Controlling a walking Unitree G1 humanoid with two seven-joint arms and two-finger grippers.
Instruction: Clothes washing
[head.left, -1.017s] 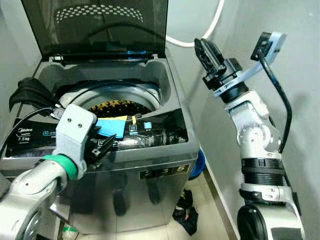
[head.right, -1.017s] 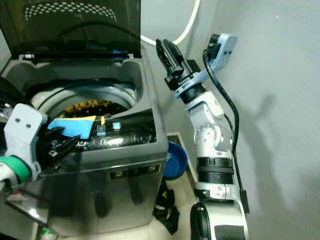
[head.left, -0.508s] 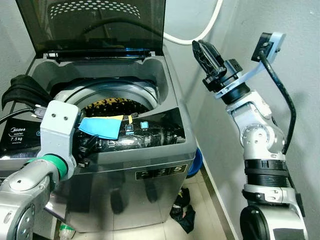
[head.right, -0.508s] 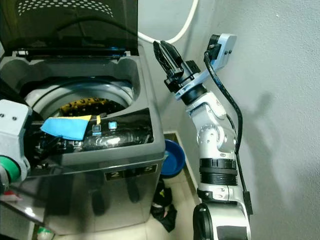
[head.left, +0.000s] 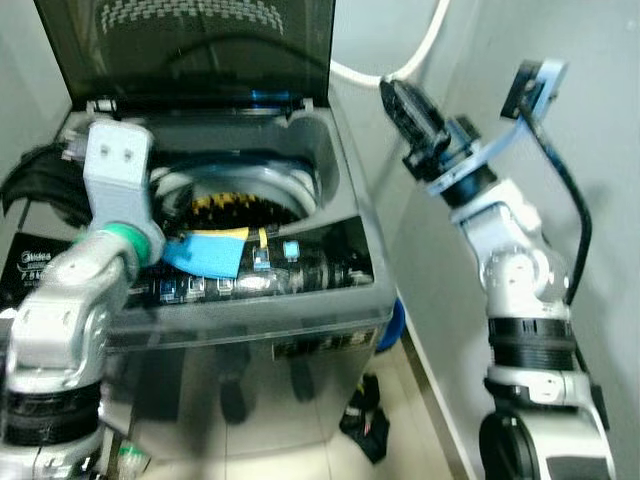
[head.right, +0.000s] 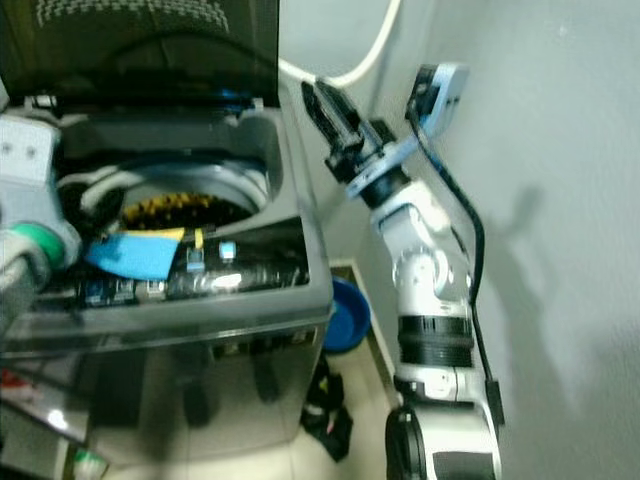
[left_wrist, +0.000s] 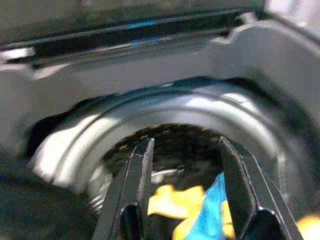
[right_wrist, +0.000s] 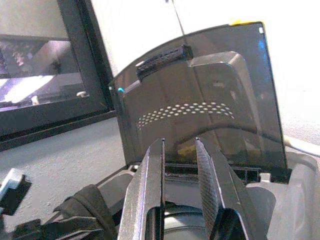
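Observation:
A grey top-loading washing machine (head.left: 300, 330) stands with its dark lid (head.left: 200, 50) raised. Yellow-and-black patterned laundry (head.left: 235, 205) lies in the steel drum (left_wrist: 165, 107). A black garment (head.left: 40, 185) hangs over the machine's left edge. My left arm (head.left: 120, 170) is raised at the drum's left rim. Its gripper (left_wrist: 186, 145) is open, holds nothing, and points into the drum above the laundry. My right gripper (head.left: 400, 100) is held high, right of the machine near the lid. Its fingers (right_wrist: 155, 170) are a narrow gap apart and hold nothing.
A blue and yellow sticker (head.left: 205, 255) lies on the glossy control panel. A white hose (head.left: 400, 70) runs along the wall behind my right gripper. On the floor right of the machine sit a blue basin (head.left: 393, 325) and dark clothes (head.left: 365, 430). The wall is close on the right.
My left arm has risen from in front of the control panel to the drum's left rim. The right arm has hardly moved. The head camera shifted a little.

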